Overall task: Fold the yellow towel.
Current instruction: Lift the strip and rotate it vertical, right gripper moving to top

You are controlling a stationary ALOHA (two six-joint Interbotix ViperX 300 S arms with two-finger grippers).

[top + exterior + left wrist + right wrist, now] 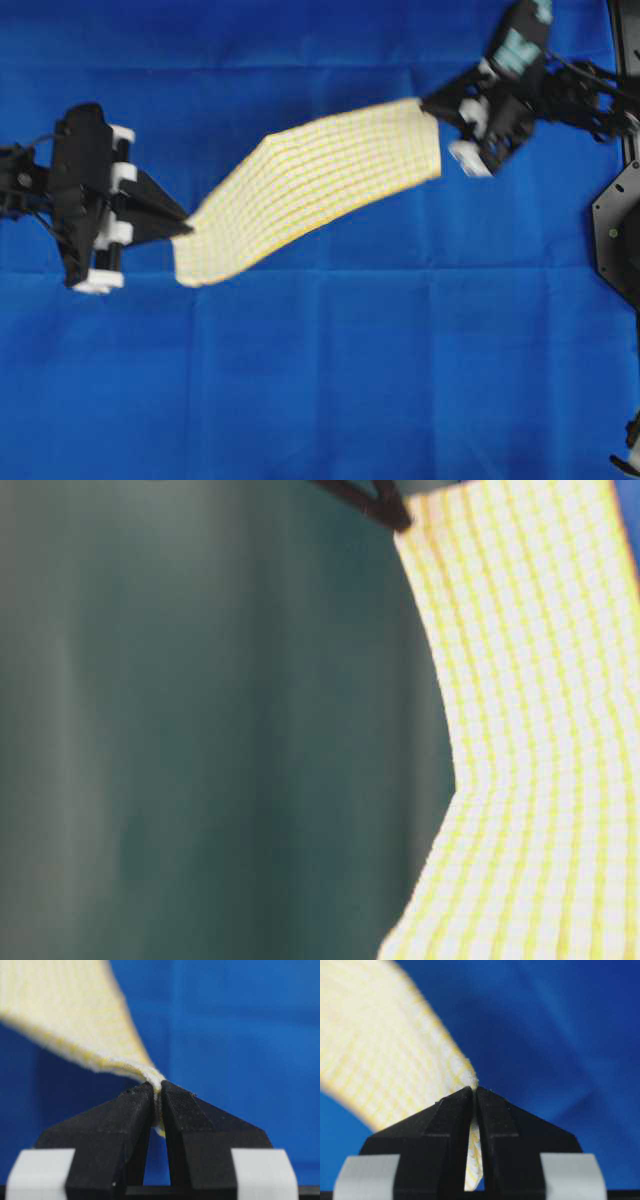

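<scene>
Yellow-checked cotton, thin and limp: the towel [310,190] hung in the air as a long band between two grips, well clear of the blue cloth [320,380] covering the worktop. Left gripper [186,228] at the low near end, fingers [125,1125] pressed together on a bunched corner, hem poking out just below the tips in the left wrist view. Right gripper [432,103] at the far upper end, fingers [445,1125] likewise closed tight on an edge, a strip of weave trapped in the narrow gap between them in the right wrist view. Held by opposite ends, probably to pull the fabric straight and shake out slack before laying it down for a clean fold; seems already doubled lengthwise, judging by the narrow band and the thick edge at the left pinch, though not certain. Slight sag and a bend near the middle, so not fully taut. From table level, only the band filling the right side, hanging close to the lens, a dark fingertip at the top; everything else a blur. Fold itself not yet finished by the look of it: nothing lying flat. Next call likely a careful lowering, both corners kept level to avoid a skewed crease. No containers anywhere in view, hence no contents to report.
</scene>
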